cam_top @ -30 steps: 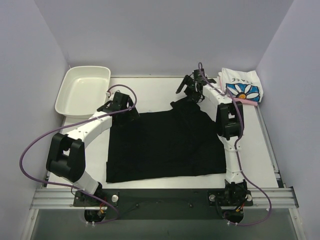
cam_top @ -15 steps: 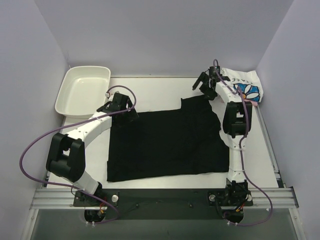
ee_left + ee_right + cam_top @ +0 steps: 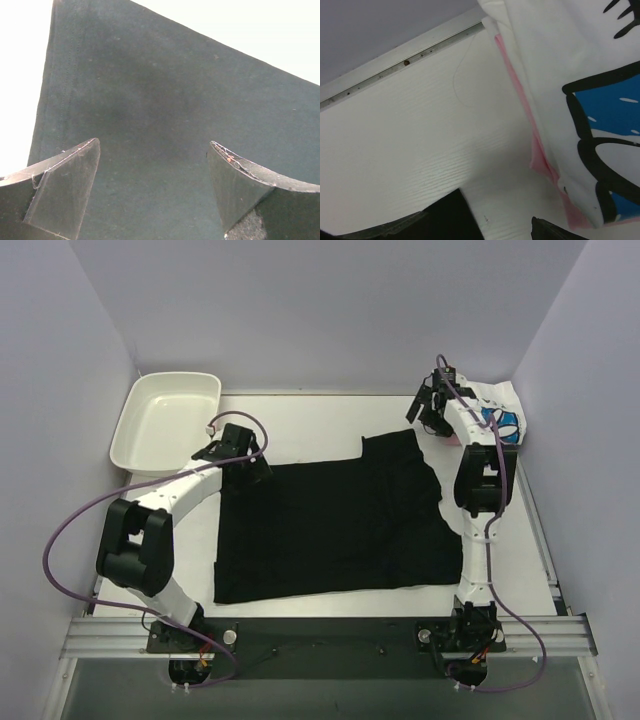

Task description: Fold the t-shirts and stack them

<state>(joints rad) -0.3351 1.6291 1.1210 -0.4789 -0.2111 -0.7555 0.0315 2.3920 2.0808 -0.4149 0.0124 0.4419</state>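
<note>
Altogether, shirts counted: three, one black, one white with a daisy print, one pink, all on the table [image 3: 310, 425].
black t-shirt [image 3: 330, 530]: one. It is spread flat across the middle of the table, with its near edge close to the arm bases and one sleeve reaching toward the far right.
white daisy t-shirt [image 3: 580, 75]: one, folded, in the far right corner. A white flower outlined in black faces up.
pink t-shirt [image 3: 540, 155]: one. It lies under the white daisy t-shirt, and only a thin pink edge shows along that shirt's side.
stack: two shirts, white on pink, apart from the black t-shirt with bare table between.
arms: two.
left gripper [image 3: 152, 150]: one. It is over the far left corner of the black t-shirt, with its two fingers spread wide and nothing between them but the cloth below. Whether the tips touch the cloth I cannot tell.
right gripper [image 3: 428, 408]: one, at the far right, above bare table just beside the left edge of the stack. Its two fingers stand apart and pinch nothing.
tray [image 3: 165, 420]: one, white, at the far left corner, apart from all three shirts.
cables [image 3: 60, 540]: two, purple, one looping along each arm.
</note>
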